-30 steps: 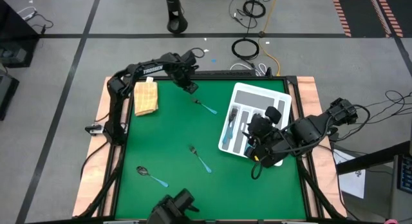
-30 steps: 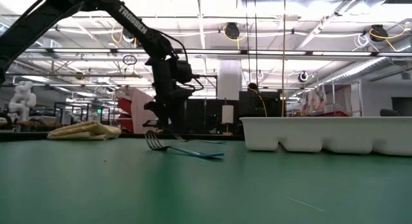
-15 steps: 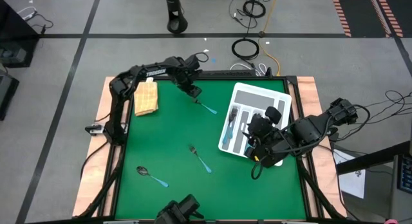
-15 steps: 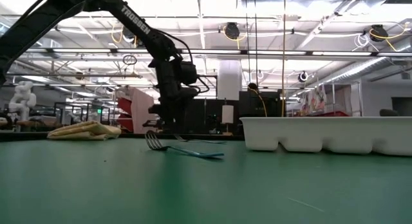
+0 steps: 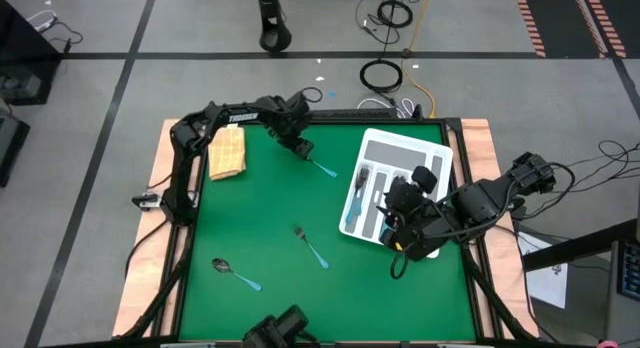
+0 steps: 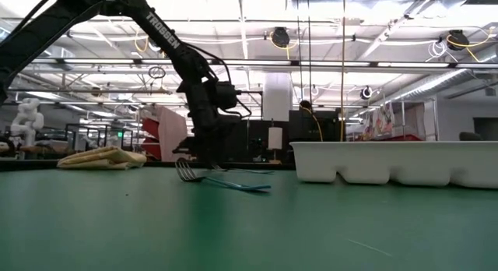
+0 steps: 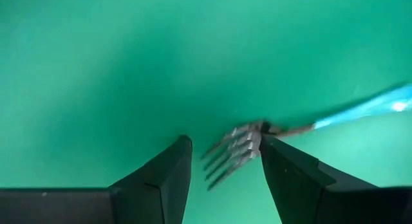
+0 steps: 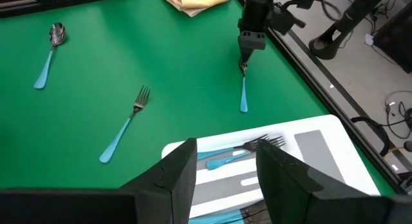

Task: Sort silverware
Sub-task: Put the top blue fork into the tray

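Left gripper (image 7: 222,161) fingers (spread apart) straddle the fork (image 7: 239,149) tines on the table.

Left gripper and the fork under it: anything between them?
Nothing. In the left wrist view, the fork's tines lie between the open left gripper's fingers over bare green mat.

Level view across the green desk (image 6: 156,224). A dark arm lettered TROSSEN descends from the upper left; its tool (image 6: 208,160) hangs just above the desk surface, behind the head of a fork (image 6: 222,180) with a teal handle lying flat. A folded yellow cloth (image 6: 103,157) rests at far left. A white divided tray (image 6: 397,163) stands at right. Beyond lies a hall with ceiling lights.
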